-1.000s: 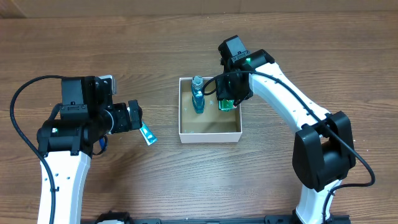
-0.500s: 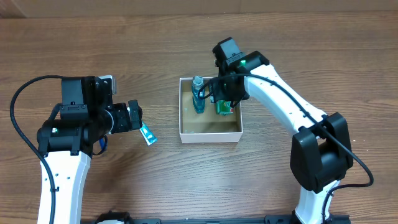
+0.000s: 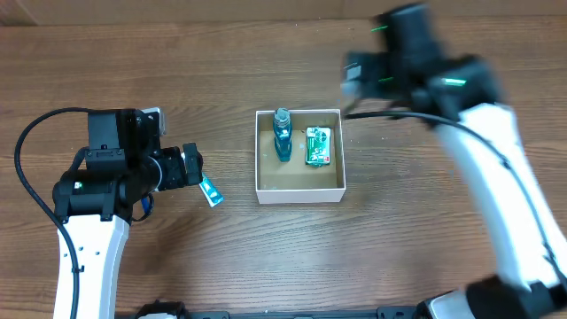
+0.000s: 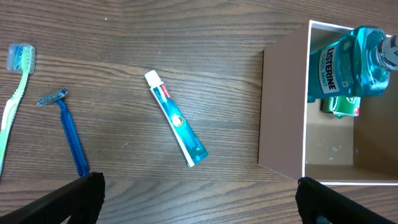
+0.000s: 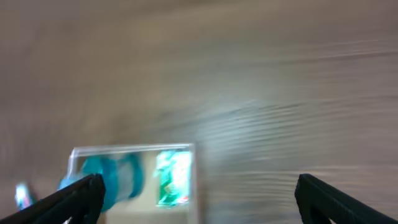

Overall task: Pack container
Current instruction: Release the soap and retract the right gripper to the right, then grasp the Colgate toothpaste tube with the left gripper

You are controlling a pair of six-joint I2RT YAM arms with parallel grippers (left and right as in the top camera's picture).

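The container (image 3: 299, 198), a white-walled square box with a brown bottom, sits mid-table. Inside it, a blue mouthwash bottle (image 3: 283, 135) stands at the far left and a green packet (image 3: 319, 146) lies flat beside it. My right gripper (image 3: 357, 74) is blurred, up and to the far right of the container; its jaws are open and empty (image 5: 199, 193), with the container (image 5: 134, 149) low in its view. My left gripper (image 3: 190, 166) hangs open and empty (image 4: 199, 194) left of the container (image 4: 283, 112), over a toothpaste tube (image 3: 211, 190).
In the left wrist view, a toothpaste tube (image 4: 177, 118), a blue razor (image 4: 68, 134) and a green toothbrush (image 4: 15, 99) lie on the wooden table left of the container. In the overhead view my left arm hides most of that area.
My right gripper opened and let go of the green packet, which now lies in the container. The right arm pulled up and away to the far right. My left arm has not moved.
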